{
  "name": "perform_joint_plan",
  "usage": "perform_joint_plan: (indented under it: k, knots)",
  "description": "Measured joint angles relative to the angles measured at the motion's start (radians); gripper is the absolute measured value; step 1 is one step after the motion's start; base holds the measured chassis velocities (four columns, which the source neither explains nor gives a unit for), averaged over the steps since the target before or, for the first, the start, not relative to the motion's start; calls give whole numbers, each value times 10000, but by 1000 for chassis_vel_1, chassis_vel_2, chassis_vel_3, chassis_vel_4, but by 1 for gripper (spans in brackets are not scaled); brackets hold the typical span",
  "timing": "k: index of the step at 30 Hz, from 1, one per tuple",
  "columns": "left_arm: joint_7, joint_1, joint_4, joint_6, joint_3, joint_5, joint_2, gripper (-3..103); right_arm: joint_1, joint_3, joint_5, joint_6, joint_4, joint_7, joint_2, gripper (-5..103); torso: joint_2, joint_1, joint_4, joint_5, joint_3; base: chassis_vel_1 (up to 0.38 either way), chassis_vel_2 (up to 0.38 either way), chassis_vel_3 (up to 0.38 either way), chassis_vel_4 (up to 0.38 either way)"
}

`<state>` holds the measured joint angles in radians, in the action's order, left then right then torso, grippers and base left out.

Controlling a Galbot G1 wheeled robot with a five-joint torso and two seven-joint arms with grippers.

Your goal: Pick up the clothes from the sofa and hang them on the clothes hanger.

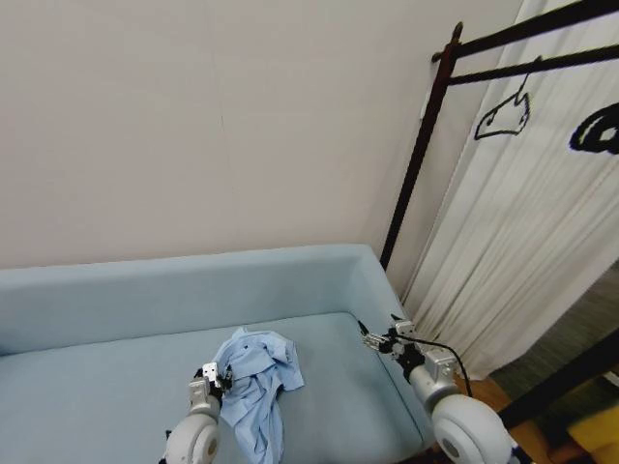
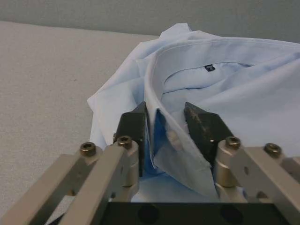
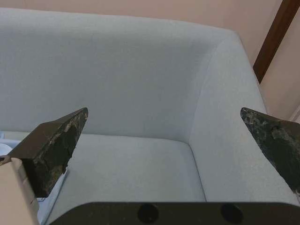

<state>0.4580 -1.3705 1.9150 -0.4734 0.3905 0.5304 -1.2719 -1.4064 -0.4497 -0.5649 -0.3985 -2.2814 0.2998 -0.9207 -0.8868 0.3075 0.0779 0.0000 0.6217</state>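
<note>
On the sofa (image 1: pixel 116 290) seat, near the middle: light blue shirt (image 1: pixel 256 372), crumpled, one end trailing toward the front edge. My left gripper (image 1: pixel 211 372) sits at the shirt's left edge. In the head view that is all I can tell about it. The left wrist view adds detail: collar stands up, dark label inside the neck, and my left pads (image 2: pixel 133 133) are narrowed onto a fold of the collar front, fabric between them but not yet pinched. Shirt lies on the cushion.

My right gripper (image 1: pixel 382 338) hovers by the sofa's right arm, well apart from the shirt. The right wrist view shows its jaws spread wide, nothing between them, with the backrest corner behind. The head view shows the dark clothes rack (image 1: pixel 421 135) and white curtain (image 1: pixel 522 242) right of the sofa.
</note>
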Motion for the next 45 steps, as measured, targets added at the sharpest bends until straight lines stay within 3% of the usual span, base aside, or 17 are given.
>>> perform_joint_plan:
  k: [6,14,18,22,23,27,31,35,45]
  knots:
    - [43,-51,34,34,13,8,36,3,64,187,-143,-4,55,-1,-93,100,0,0,0,0,0,0,0,0,0]
    - [43,-166,204,234,21,-124,116,3,792,1145,-980,-240,473,279,152,100,0,0,1,-1,0,0,0,0,0]
    - [40,-208,308,247,30,-136,213,3,1958,2252,-2017,-505,999,885,257,100,0,0,1,-1,1,0,0,0,0]
    - [45,-211,333,247,35,-162,275,3,3698,3921,-3847,-736,1919,1727,155,100,0,1,-2,-2,2,0,0,0,0]
    - [45,-211,333,247,35,-162,275,3,3698,3921,-3847,-736,1919,1727,155,100,0,1,-2,-2,2,0,0,0,0]
    - [48,-237,332,262,34,-255,285,3,5226,5345,-5660,-960,3164,2364,-581,100,0,1,1,-2,2,0,0,0,0]
    - [41,-287,332,345,77,-351,285,3,6157,5965,-6568,-1045,4115,2811,-1326,100,0,2,-1,-4,3,0,0,0,0]
    - [-36,-340,340,454,173,-462,285,3,6793,6344,-7255,-1120,4913,3185,-1905,100,1,2,-1,-4,2,0,0,0,0]
    - [-186,-363,333,562,328,-509,302,3,7390,6724,-7694,-1150,6894,3553,-2875,100,1,2,1,-2,2,0,0,0,0]
